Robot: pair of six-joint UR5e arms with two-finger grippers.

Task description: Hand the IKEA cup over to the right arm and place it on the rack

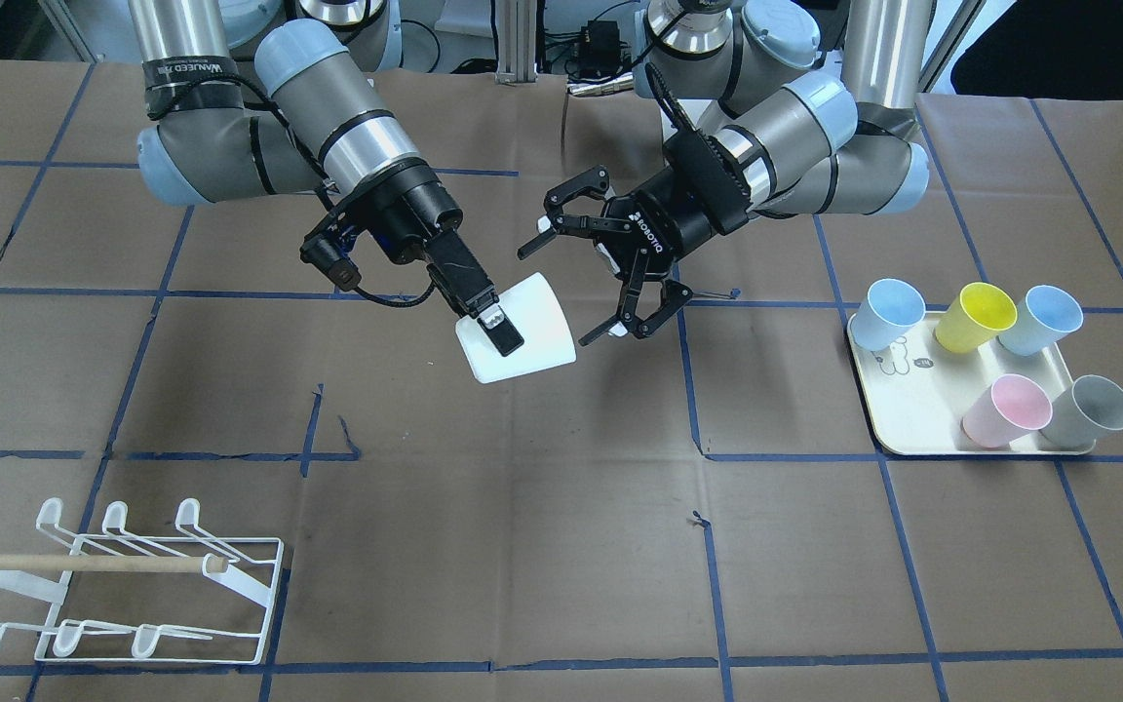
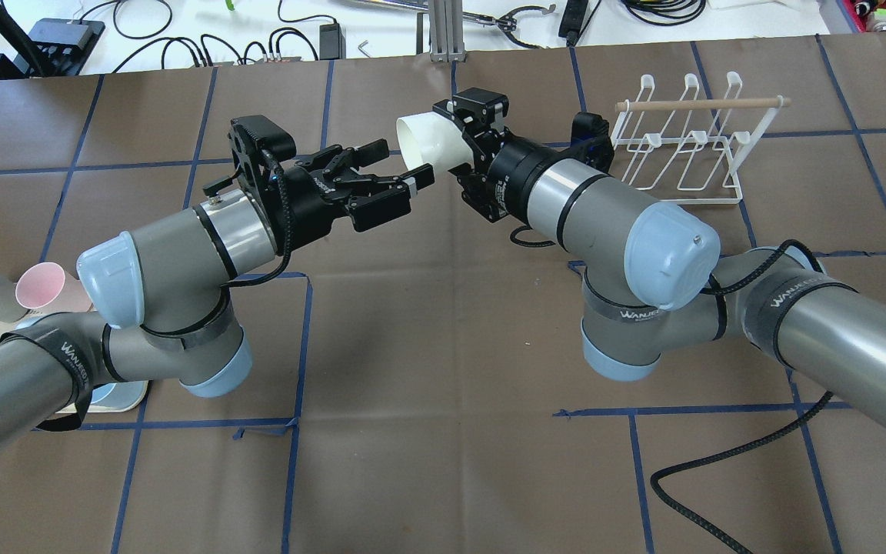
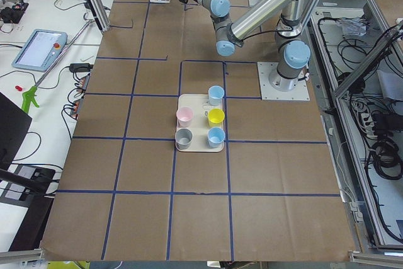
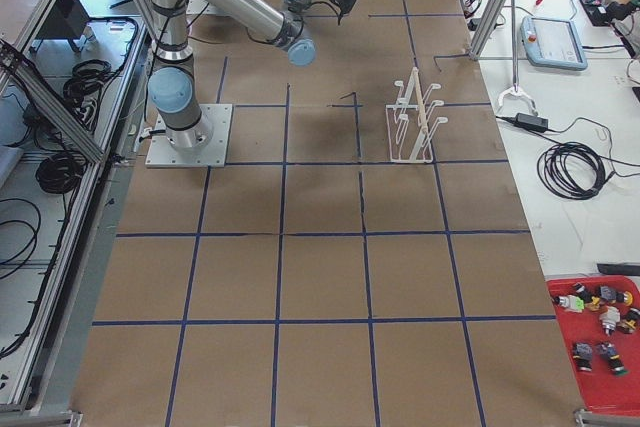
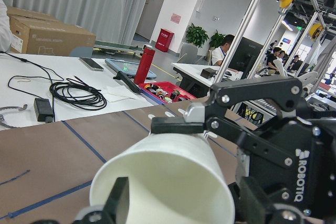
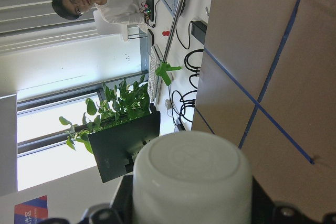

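Observation:
The white IKEA cup [image 1: 534, 336] is held in the air over the table's middle by my right gripper [image 1: 503, 336], which is shut on its wall. In the overhead view the cup [image 2: 421, 138] lies on its side with its mouth toward my left gripper [image 2: 406, 164]. My left gripper [image 1: 569, 290] is open, with its jaws spread just beside the cup's mouth and nothing in them. The left wrist view shows the cup's open mouth [image 5: 168, 187] close up. The right wrist view shows its base [image 6: 191, 174]. The white wire rack [image 1: 133, 585] stands empty, also in the overhead view [image 2: 681, 146].
A cream tray [image 1: 912, 414] with a bear print holds several coloured cups on the left arm's side: two blue, a yellow [image 1: 976, 317], a pink [image 1: 1005, 409] and a grey [image 1: 1088, 409]. Brown paper with blue tape lines covers the table.

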